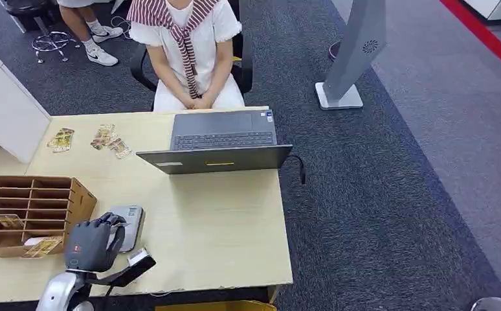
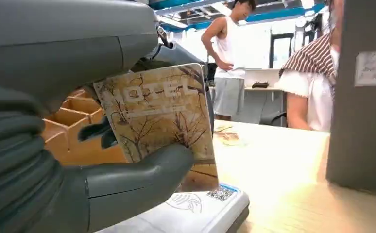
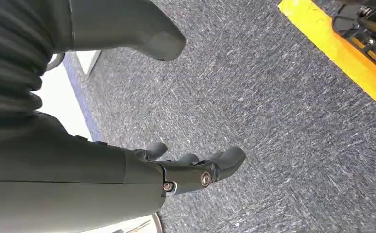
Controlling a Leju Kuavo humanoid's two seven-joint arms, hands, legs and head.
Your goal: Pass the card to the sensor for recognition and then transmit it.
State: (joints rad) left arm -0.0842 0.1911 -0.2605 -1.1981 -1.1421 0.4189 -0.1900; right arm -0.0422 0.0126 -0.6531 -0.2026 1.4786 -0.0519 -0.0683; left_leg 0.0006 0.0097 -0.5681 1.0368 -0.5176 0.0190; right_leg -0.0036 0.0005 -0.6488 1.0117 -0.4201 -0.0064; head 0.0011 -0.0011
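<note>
Pale wooden desk [image 1: 222, 220] stands on dark grey carpet, its right edge bordering wide open floor. At the near left corner the left hand [image 1: 92, 243] pinches a hotel card [image 2: 159, 116] between thumb and fingers, upright, its lower edge just above the white card reader [image 2: 196, 208]. Just beside the hand sits a wooden slotted organiser [image 1: 37, 210]; further back, an open laptop [image 1: 222, 146] faces a seated person [image 1: 189, 48]. The right hand [image 3: 191, 170] hangs over carpet, fingers loosely apart, holding nothing.
</note>
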